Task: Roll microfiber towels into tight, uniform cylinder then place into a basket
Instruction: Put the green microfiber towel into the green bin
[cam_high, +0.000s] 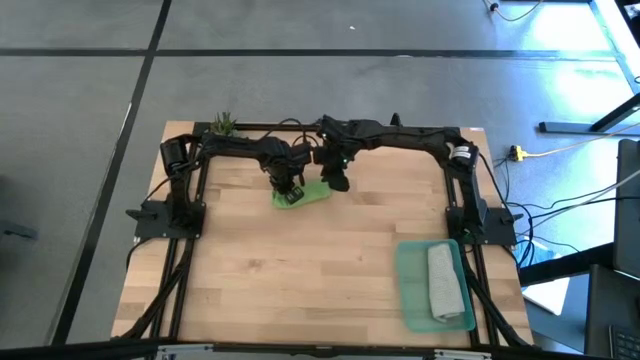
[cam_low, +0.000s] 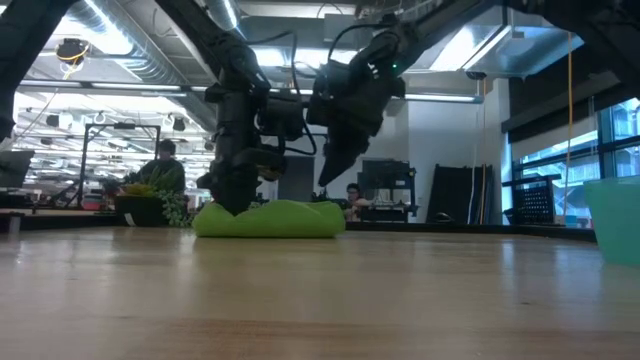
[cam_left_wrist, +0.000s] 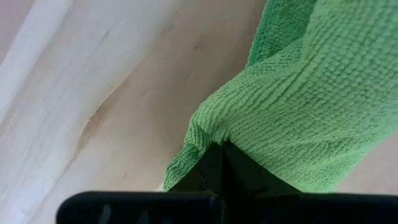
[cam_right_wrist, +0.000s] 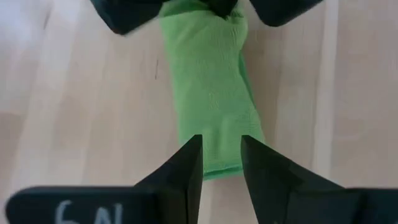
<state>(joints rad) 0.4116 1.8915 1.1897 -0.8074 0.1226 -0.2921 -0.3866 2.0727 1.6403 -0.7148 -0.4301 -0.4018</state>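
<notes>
Both arms are matte black, built of jointed segments with loose black cables looping along them, mounted on a black tube frame. The right end effector (cam_right_wrist: 221, 168) has two dark, wedge-shaped fingers tapering to points, with pale handwritten characters on the block beneath. A small green light glows on the right arm's wrist.
</notes>
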